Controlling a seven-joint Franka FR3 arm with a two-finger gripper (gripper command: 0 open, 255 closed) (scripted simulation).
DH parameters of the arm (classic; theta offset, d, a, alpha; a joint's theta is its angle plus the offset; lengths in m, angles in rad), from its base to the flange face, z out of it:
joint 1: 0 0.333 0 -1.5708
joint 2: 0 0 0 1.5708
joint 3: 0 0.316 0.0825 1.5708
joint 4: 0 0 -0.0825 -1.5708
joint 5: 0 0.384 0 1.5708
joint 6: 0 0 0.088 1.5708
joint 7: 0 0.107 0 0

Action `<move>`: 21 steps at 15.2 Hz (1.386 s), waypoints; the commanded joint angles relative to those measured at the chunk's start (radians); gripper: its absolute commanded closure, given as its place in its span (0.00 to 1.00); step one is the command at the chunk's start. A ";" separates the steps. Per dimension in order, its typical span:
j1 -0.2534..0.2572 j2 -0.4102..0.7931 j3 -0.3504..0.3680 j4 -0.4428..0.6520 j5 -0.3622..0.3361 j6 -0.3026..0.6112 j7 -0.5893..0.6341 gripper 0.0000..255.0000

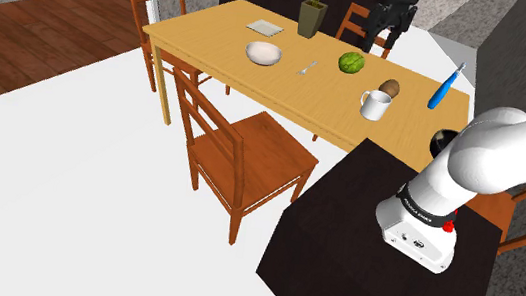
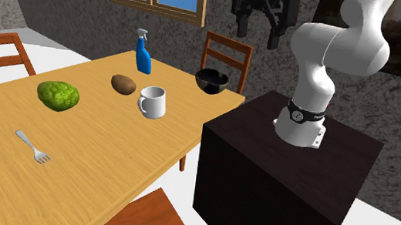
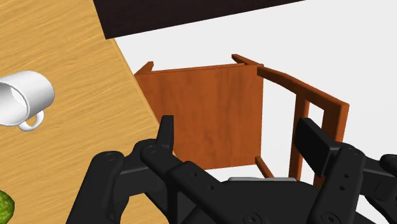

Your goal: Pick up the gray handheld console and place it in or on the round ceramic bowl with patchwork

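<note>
While the gray handheld console [image 1: 264, 27] lies flat on the desk [image 1: 287, 92] near the pale round bowl [image 1: 263, 54], the end effector [image 3: 238, 130] hangs well apart, fingers spread and empty, above a wooden chair [image 3: 210, 108].

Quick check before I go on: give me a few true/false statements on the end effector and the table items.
1. The end effector is open and holds nothing. True.
2. The white mug lies tipped over. False: it stands upright.
3. The fork lies between the white bowl and the green item. True.
4. The grey console is in the white bowl. False: it lies flat on the table beside it.
</note>
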 commanded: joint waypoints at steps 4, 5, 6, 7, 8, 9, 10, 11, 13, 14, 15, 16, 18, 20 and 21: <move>-0.030 0.143 -0.077 0.020 -0.041 0.122 -0.064 0.00; -0.035 0.173 -0.091 0.028 -0.046 0.144 -0.077 0.00; -0.040 0.203 -0.106 0.037 -0.050 0.165 -0.089 0.00; -0.044 0.235 -0.120 0.047 -0.053 0.186 -0.102 0.00; -0.048 0.267 -0.135 0.059 -0.055 0.206 -0.115 0.00; -0.052 0.300 -0.149 0.071 -0.056 0.226 -0.128 0.00; -0.056 0.333 -0.163 0.085 -0.056 0.245 -0.142 0.00; -0.060 0.367 -0.177 0.100 -0.054 0.263 -0.156 0.00; -0.067 0.437 -0.204 0.133 -0.046 0.298 -0.185 0.00; -0.070 0.472 -0.216 0.152 -0.040 0.314 -0.200 0.00; -0.074 0.508 -0.228 0.171 -0.033 0.329 -0.215 0.00; -0.079 0.545 -0.240 0.191 -0.024 0.343 -0.231 0.00; -0.089 0.619 -0.261 0.236 -0.003 0.369 -0.265 0.00; -0.101 0.694 -0.279 0.284 0.024 0.390 -0.299 0.00; -0.109 0.733 -0.286 0.310 0.039 0.399 -0.316 0.00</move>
